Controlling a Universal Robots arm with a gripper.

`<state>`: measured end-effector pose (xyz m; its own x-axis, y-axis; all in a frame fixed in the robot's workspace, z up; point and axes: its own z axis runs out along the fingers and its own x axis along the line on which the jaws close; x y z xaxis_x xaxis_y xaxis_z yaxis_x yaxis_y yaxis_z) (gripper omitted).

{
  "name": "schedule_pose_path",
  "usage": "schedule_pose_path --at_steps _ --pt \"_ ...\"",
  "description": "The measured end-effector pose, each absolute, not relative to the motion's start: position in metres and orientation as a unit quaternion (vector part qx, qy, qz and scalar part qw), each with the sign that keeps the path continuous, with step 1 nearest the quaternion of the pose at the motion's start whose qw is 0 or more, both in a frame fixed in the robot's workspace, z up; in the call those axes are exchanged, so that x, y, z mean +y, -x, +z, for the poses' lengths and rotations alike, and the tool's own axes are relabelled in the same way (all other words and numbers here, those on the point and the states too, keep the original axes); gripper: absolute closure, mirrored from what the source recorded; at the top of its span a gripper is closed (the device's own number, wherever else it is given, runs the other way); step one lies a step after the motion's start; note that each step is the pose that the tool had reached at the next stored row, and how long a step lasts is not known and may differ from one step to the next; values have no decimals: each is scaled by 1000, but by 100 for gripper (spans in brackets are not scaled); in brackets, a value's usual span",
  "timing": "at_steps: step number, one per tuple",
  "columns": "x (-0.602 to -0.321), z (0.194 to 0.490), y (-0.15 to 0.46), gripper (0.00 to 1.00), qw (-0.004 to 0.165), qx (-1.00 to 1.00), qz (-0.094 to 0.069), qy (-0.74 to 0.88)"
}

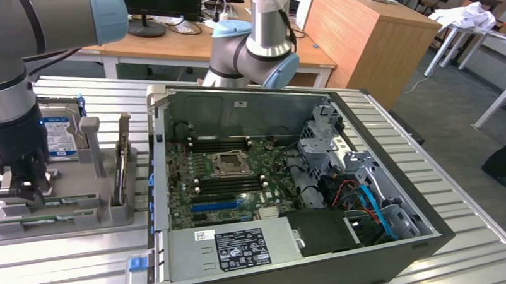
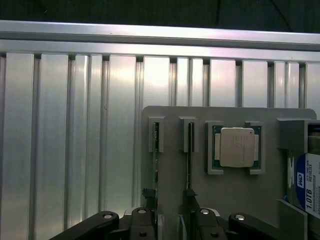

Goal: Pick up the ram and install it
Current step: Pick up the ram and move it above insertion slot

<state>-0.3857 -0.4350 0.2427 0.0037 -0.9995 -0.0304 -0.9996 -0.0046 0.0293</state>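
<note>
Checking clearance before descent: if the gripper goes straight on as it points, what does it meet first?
Likely the ram in the grey holder beneath the open gripper; depth is unclear.

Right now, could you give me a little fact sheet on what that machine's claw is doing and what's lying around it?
Claw: gripper, open, holding nothing
Where: over the grey holder, above the memory sticks
Memory sticks: two, both standing in holder slots
Also in holder: processor chip, hard drive
Computer case: open, on the exterior view's right of the holder
</note>
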Motion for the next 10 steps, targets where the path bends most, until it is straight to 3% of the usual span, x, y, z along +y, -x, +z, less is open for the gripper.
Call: schedule_pose_path --at_steps 10 --pt "-435 237 386 64 0 705 21 708"
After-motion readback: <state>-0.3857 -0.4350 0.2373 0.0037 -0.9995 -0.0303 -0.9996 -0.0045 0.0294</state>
